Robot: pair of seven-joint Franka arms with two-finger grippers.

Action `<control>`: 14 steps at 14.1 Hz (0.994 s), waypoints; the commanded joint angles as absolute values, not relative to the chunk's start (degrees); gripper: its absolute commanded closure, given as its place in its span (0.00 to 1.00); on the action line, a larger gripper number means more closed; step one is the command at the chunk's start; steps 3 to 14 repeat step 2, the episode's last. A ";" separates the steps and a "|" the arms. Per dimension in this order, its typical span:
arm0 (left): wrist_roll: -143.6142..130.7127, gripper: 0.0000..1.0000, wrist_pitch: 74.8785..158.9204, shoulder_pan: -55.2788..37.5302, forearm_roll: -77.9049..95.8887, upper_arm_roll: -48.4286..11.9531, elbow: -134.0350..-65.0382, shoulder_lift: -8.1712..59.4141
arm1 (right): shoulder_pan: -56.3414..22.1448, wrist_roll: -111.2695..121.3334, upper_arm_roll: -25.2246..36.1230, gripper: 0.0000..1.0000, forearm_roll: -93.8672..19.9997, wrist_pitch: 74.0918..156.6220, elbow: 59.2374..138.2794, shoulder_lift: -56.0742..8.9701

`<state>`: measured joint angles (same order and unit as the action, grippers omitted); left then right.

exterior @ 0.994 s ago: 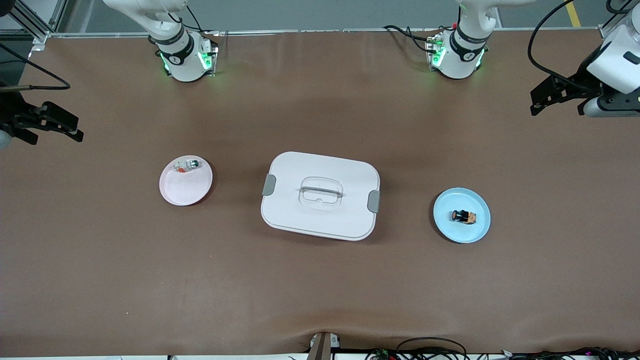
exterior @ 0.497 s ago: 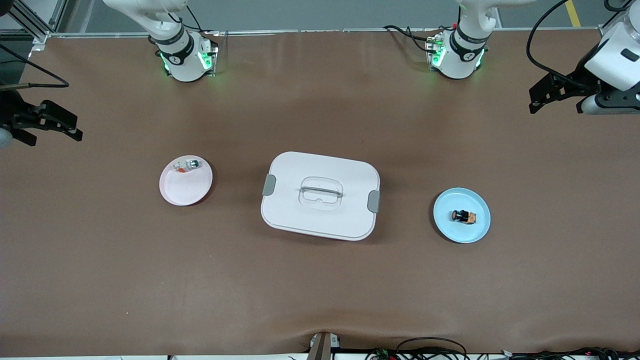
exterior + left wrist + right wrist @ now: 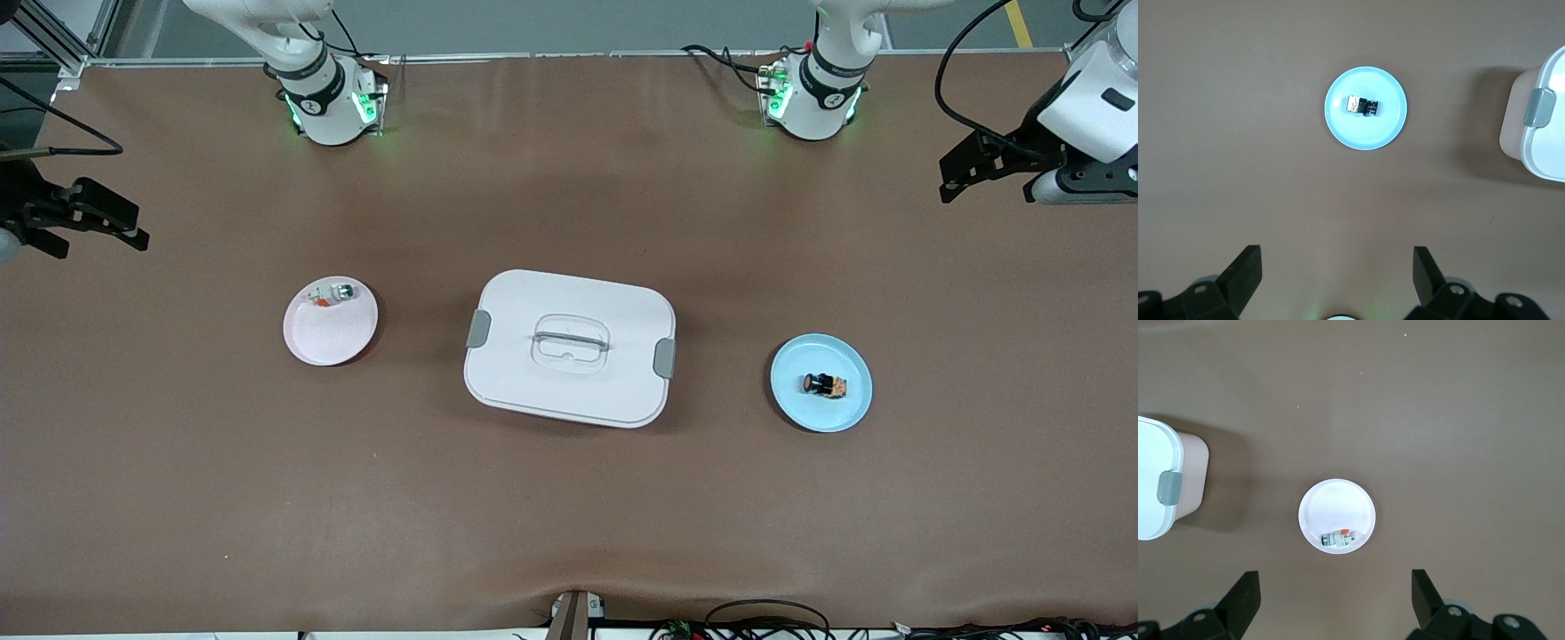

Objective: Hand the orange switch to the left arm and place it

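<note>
Both arms are glossy white with black joint bands. The right arm's base (image 3: 327, 100) and the left arm's base (image 3: 813, 98) glow green at their sides, with black cables trailing from them. The left gripper (image 3: 965, 173) and right gripper (image 3: 107, 218) are matte black, with angular fingers.
</note>
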<state>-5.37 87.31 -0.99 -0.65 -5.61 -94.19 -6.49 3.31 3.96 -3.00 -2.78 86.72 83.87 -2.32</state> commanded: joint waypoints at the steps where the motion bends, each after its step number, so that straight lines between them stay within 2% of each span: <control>1: -5.36 0.00 87.36 -1.14 0.00 -5.10 -92.82 -6.15 | 4.66 3.43 -3.52 0.00 -3.69 87.01 86.66 0.17; 14: -5.36 0.00 87.28 -1.14 0.00 -5.10 -92.81 -6.15 | 4.57 2.73 -3.52 0.00 -3.60 87.01 87.01 0.44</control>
